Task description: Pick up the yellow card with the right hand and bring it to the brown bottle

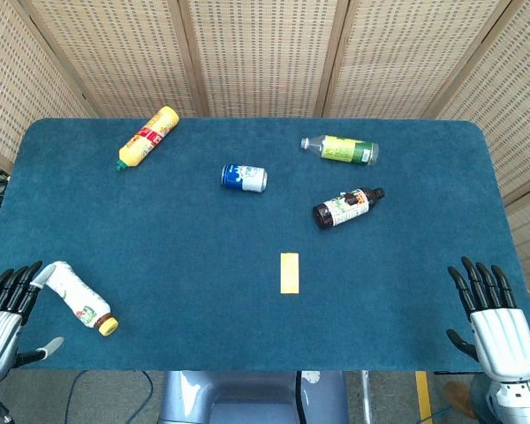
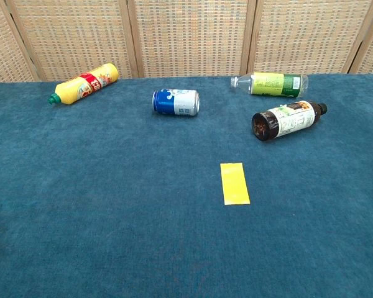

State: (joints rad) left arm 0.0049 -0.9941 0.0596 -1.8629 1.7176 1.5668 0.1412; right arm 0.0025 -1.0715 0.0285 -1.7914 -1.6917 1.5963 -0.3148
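Observation:
The yellow card (image 1: 289, 272) (image 2: 234, 183) lies flat on the blue table, near the front and slightly right of centre. Behind it to the right, the brown bottle (image 1: 347, 208) (image 2: 287, 120) lies on its side with a white-green label. My right hand (image 1: 491, 318) is held above the table's front right corner, fingers spread and holding nothing, far to the right of the card. At the front left corner my left hand (image 1: 7, 314) is also open, beside a white bottle. Neither hand appears in the chest view.
A white bottle with a yellow cap (image 1: 79, 298) lies by the left hand. Further back lie a yellow bottle (image 1: 147, 136) (image 2: 84, 83), a blue-white can (image 1: 244, 177) (image 2: 176, 102) and a clear green-labelled bottle (image 1: 341, 149) (image 2: 270, 83). Wicker screens stand behind the table (image 1: 159, 230).

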